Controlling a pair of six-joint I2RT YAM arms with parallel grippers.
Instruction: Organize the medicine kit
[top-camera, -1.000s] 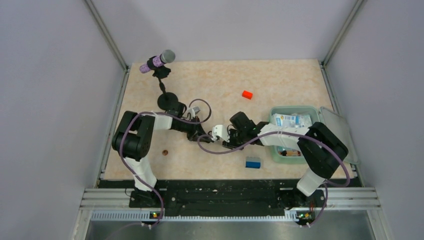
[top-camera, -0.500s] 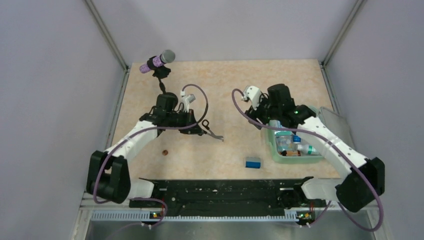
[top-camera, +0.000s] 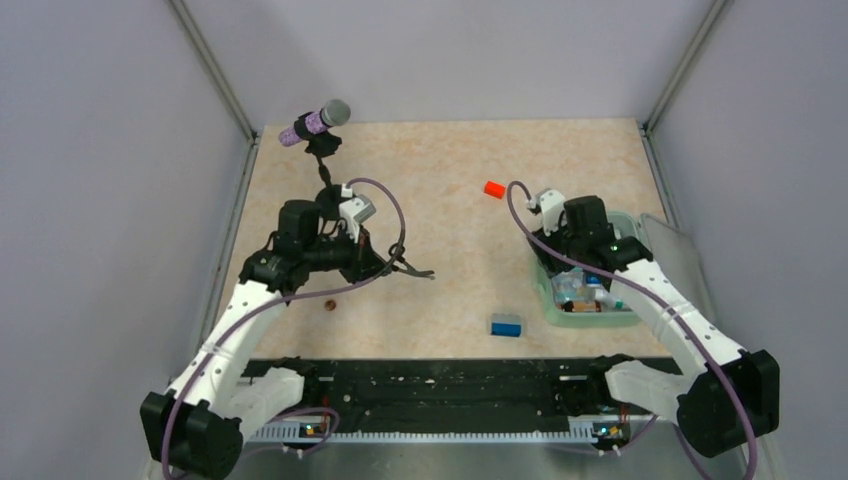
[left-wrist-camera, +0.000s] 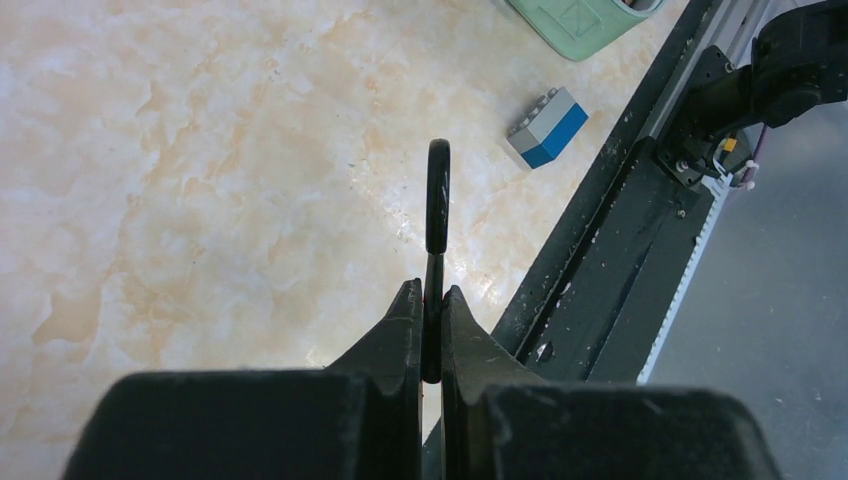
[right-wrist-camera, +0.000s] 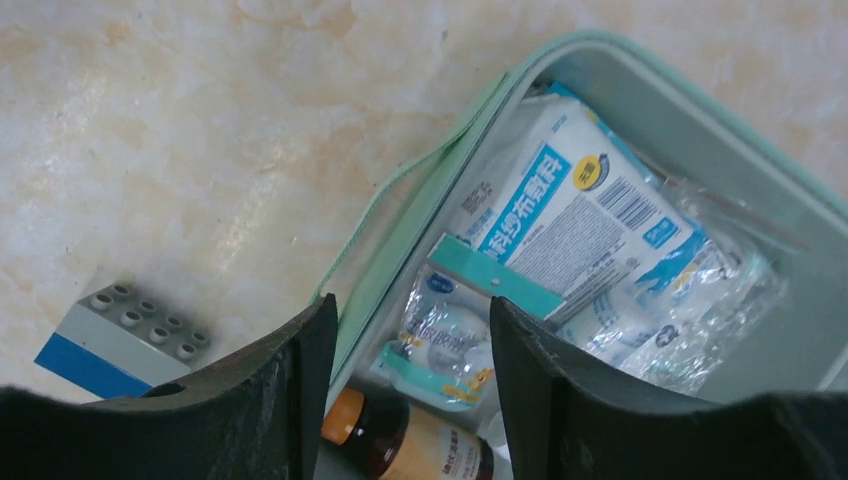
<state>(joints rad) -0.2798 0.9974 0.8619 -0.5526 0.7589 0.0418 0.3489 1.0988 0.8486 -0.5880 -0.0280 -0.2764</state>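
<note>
The medicine kit (top-camera: 546, 296) is a mint-green case lying open at the right, its lid (top-camera: 676, 252) folded out to the right. It holds white and blue packets (right-wrist-camera: 570, 200) and a brown bottle (right-wrist-camera: 400, 445). My right gripper (top-camera: 578, 262) hangs open and empty just above the kit's left wall (right-wrist-camera: 400, 240). My left gripper (top-camera: 388, 266) is shut on black scissors (top-camera: 413, 271) and holds them above the table left of centre. In the left wrist view the scissors' loop (left-wrist-camera: 438, 195) sticks out past the fingertips (left-wrist-camera: 408, 300). The kit's corner (left-wrist-camera: 580, 15) shows there too.
A blue and grey block (top-camera: 506, 325) lies near the front edge, left of the kit. An orange-red block (top-camera: 493, 188) lies farther back. A microphone on a black stand (top-camera: 322, 125) is at the back left. A small brown thing (top-camera: 329, 304) lies under the left arm.
The left gripper has moved a little left and well up with the scissors. The right gripper has moved from the kit's far left corner to over its left wall, uncovering the orange-red block.
</note>
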